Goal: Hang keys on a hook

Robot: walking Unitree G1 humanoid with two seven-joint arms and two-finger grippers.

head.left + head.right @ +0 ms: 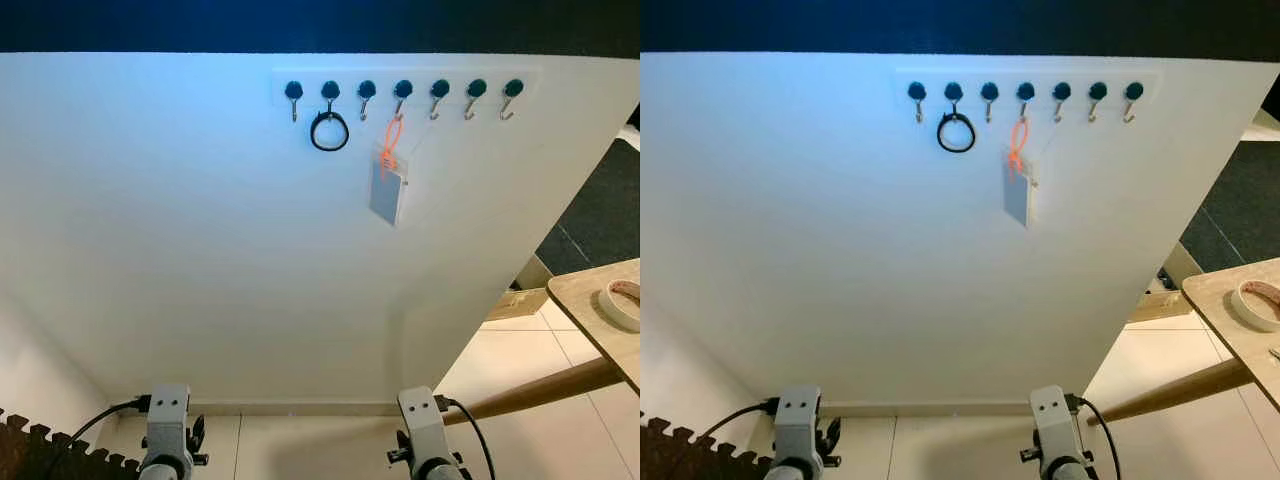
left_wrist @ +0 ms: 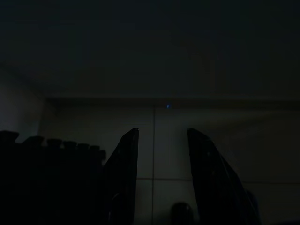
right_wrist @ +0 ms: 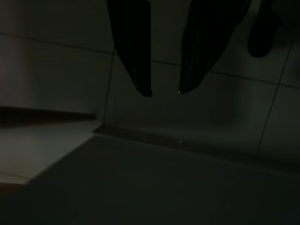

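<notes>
A row of several dark-capped metal hooks (image 1: 403, 92) runs along a white strip high on the white wall. From the fourth hook hangs an orange loop with a pale card-like tag (image 1: 388, 188). A black ring (image 1: 330, 131) hangs from the second hook. Both arms hang low at the bottom of the eye views, far below the hooks. In the dark left wrist view my left gripper (image 2: 161, 133) is open over the tiled floor, with nothing between its fingers. In the right wrist view my right gripper (image 3: 165, 93) is open too, its fingers a small gap apart and holding nothing.
A wooden table (image 1: 590, 300) with a roll of tape (image 1: 624, 301) juts in at the right, its leg slanting toward the floor. A dark foam mat (image 1: 40, 450) lies at the lower left. Pale floor tiles (image 1: 320, 445) meet the wall's base.
</notes>
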